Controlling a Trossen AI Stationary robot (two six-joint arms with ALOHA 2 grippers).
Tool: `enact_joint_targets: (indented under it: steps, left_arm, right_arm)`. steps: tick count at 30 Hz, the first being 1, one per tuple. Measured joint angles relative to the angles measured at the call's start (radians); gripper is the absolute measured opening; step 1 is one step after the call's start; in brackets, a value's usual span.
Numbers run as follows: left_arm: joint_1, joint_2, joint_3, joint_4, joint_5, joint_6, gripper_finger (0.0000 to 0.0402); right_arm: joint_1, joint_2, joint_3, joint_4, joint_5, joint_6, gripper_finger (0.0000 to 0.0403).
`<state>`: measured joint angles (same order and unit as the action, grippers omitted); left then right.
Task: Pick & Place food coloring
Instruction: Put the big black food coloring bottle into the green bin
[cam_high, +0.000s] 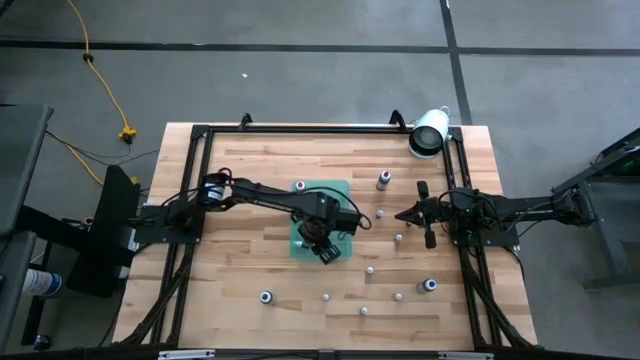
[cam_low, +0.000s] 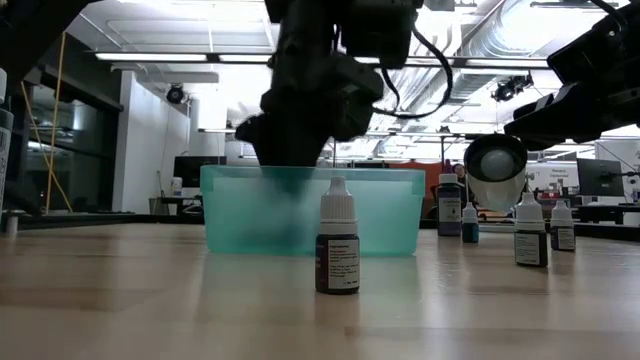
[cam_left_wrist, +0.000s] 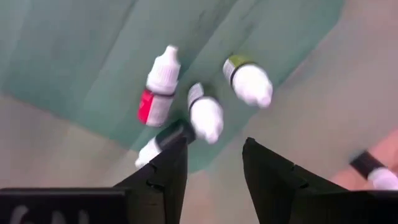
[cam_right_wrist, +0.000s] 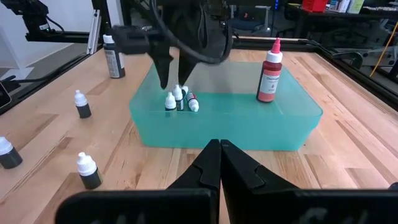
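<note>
The green tray (cam_high: 325, 190) sits mid-table. On its floor lie several small food coloring bottles: a red-labelled one (cam_left_wrist: 158, 87), a white-capped one (cam_left_wrist: 205, 115), a green-labelled one (cam_left_wrist: 249, 81) and a dark one (cam_left_wrist: 160, 142). A taller red bottle (cam_right_wrist: 270, 71) stands upright in the tray. My left gripper (cam_left_wrist: 214, 158) hangs open just above the lying bottles (cam_right_wrist: 180, 99), pointing down and holding nothing. My right gripper (cam_right_wrist: 219, 162) is shut and waits at the table's right side (cam_high: 412, 213).
Loose food coloring bottles stand around the tray on the wood, to its right (cam_high: 380, 213), near the front edge (cam_high: 325, 296) and one close to the low camera (cam_low: 338, 250). A large white cylinder (cam_high: 430, 132) lies at the far right corner.
</note>
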<state>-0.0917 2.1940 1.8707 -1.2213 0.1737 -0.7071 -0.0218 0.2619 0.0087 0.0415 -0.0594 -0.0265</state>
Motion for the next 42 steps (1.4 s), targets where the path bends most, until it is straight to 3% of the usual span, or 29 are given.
enact_joint_targets:
  steps: [12, 20, 28, 37, 42]
  left_arm:
    - [-0.008, -0.034, 0.243, -0.189, -0.106, 0.030, 0.0147]
    - [-0.054, -0.146, 0.219, -0.221, -0.180, -0.139, 0.0147]
    - [-0.115, -0.328, 0.017, -0.259, -0.217, -0.299, 0.0147]
    - [-0.231, -0.588, -0.375, -0.060, -0.132, -0.497, 0.0147]
    - [-0.304, -0.651, -0.488, 0.011, -0.103, -0.566, 0.0147]
  right_arm:
    - [0.000, 0.000, 0.000, 0.000, 0.000, 0.000, 0.0000]
    - [0.000, 0.000, 0.000, 0.000, 0.000, 0.000, 0.0000]
    - [0.000, 0.006, 0.000, 0.000, 0.000, 0.000, 0.0000]
    - [0.000, 0.006, 0.000, 0.000, 0.000, 0.000, 0.0000]
    - [0.000, 0.007, 0.000, 0.003, 0.000, 0.000, 0.0000]
